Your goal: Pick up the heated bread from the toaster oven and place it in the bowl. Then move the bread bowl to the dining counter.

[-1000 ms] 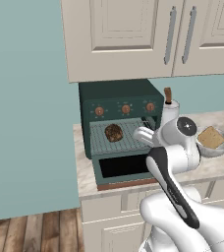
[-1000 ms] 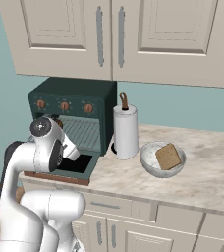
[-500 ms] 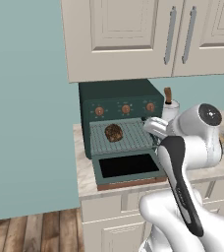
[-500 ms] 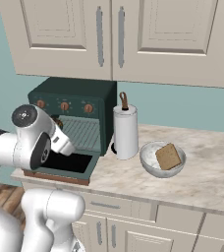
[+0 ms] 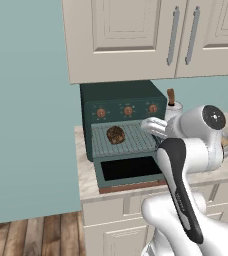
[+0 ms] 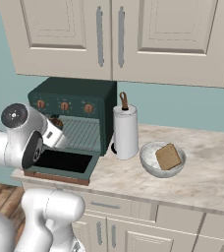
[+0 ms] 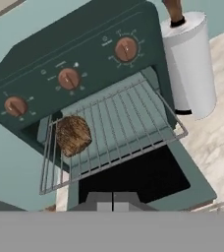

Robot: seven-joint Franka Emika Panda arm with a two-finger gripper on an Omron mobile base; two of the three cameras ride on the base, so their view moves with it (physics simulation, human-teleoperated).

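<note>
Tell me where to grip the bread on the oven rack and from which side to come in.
Grip the bread across its rounded middle, coming from the open front above the dropped door. It sits on the pulled-out wire rack near its left edge, with open space above.

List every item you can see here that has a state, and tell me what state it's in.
toaster oven: door dropped open, rack pulled out
bread: on the rack, untouched
bowl: upright on the counter, holding a brown slice
paper towel roll: standing upright beside the oven
upper cabinets: doors closed
hand: shut, empty, in front of the open door
</note>
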